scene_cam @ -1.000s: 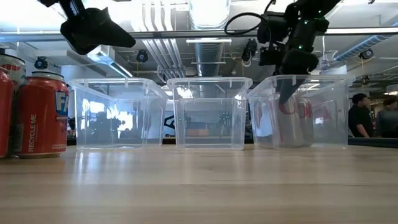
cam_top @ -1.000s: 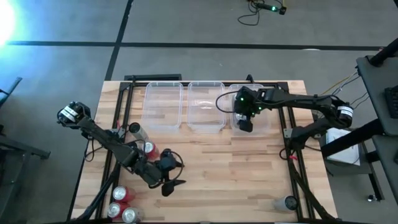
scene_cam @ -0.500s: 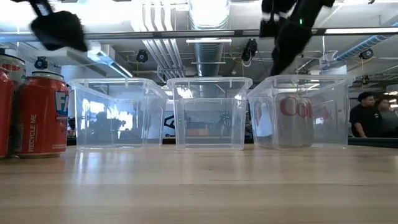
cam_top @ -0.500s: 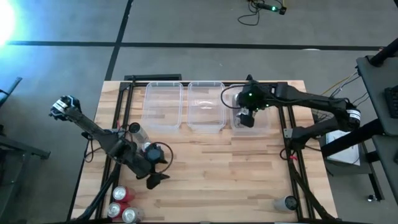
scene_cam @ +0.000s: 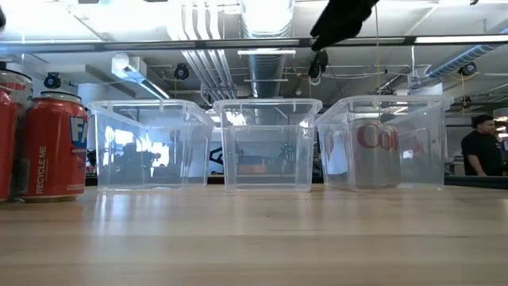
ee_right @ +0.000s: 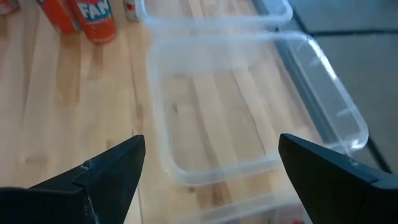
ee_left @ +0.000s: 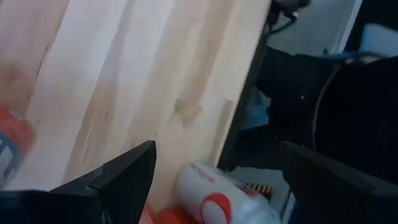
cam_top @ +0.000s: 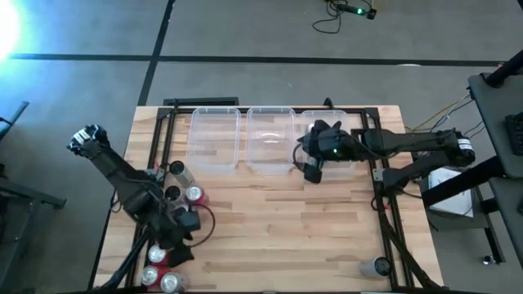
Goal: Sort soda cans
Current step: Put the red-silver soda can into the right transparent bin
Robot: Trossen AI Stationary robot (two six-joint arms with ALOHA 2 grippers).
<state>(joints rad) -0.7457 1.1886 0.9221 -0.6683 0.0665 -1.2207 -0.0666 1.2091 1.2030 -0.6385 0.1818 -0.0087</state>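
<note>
The wooden table [cam_top: 278, 220] is carrying three clear plastic bins [cam_top: 215, 139] in a row along its far edge. The right-most bin [scene_cam: 382, 143] is holding one silver soda can [scene_cam: 373, 155] with red lettering, seen through the clear wall in the low view. Other soda cans [cam_top: 161, 268] are standing clustered at the table's near left corner, red bodies with shiny silver tops; three more [cam_top: 178, 173] are standing a little farther back along the left edge, two showing dark tops. In the low view an orange-red can [scene_cam: 52, 145] printed "RECYCLE ME" is standing upright at the left. A single can [cam_top: 377, 265] is standing near the right corner. The left hand [cam_top: 181, 245] is hovering just beside the near-left cluster, its fingers [ee_left: 121, 177] standing apart with nothing between them. The right hand [cam_top: 313, 170] is sitting over the near edge of the right-most bin, its fingers [ee_right: 106, 171] spread wide and empty.
</note>
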